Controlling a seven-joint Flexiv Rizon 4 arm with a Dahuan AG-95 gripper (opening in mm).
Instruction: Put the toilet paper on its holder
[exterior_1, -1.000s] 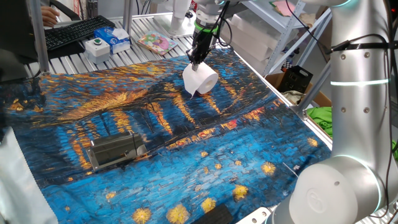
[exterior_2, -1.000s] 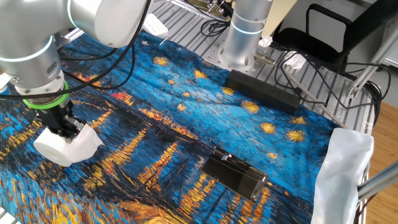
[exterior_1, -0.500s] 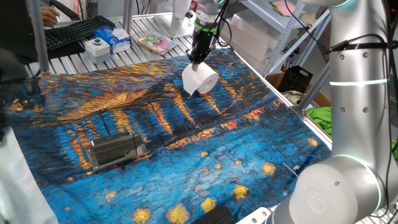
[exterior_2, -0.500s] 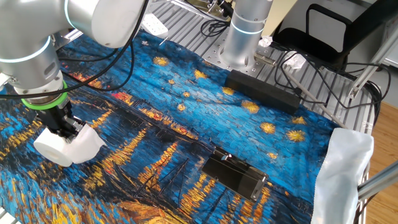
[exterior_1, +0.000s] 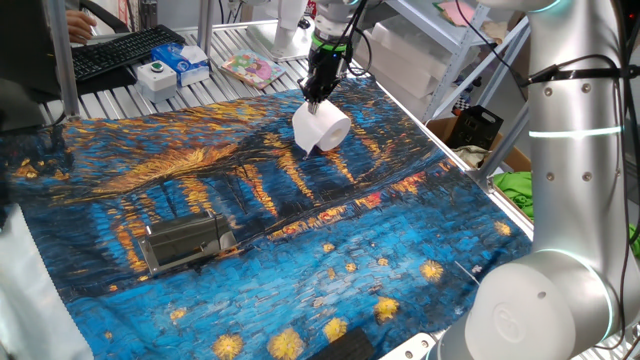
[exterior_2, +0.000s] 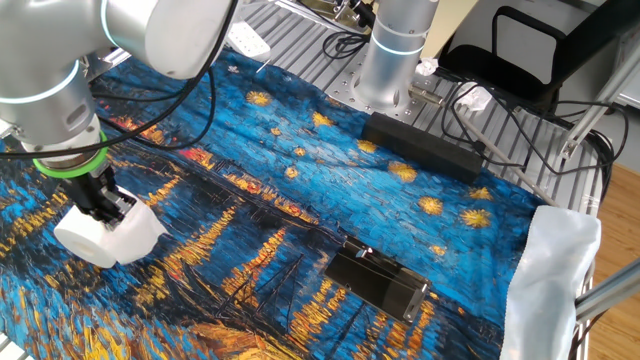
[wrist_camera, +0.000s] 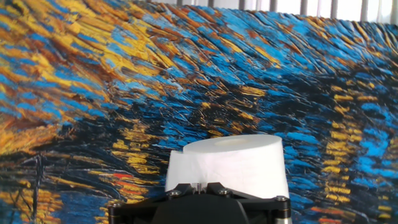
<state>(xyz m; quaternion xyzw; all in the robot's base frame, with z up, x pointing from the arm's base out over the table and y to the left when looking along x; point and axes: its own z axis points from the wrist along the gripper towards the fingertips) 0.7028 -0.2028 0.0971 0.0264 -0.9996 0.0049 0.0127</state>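
1. The gripper (exterior_1: 314, 100) points down and is clenched on the toilet paper (exterior_1: 321, 127), pinching it at its upper edge. The roll hangs tilted just above the painted cloth (exterior_1: 300, 220) that covers the tabletop, at the end near the keyboard (exterior_1: 120, 50).

2. The holder (exterior_1: 185, 241) lies flat on the same cloth, well apart from the roll, toward the opposite end. In the other fixed view it is the grey bracket (exterior_2: 378, 279) at the lower middle.

3. Risk: the grip takes only soft paper at one edge. I judge the roll could sag, swing or slip free during the carry across.

4. Risk: the roll hangs tilted. If its hollow core does not line up with the holder's bar, it may butt against the bar and push the light bracket along the cloth.

5. Risk: the cloth is wrinkled, so a low carry could drag the roll or a loose sheet end on it.

6. Count: one toilet paper roll, one holder, one gripper on one arm.

7. Also in view: one long black box (exterior_2: 425, 146) on the cloth near the arm's base, and one white button box (exterior_1: 156, 74) just beside the keyboard.
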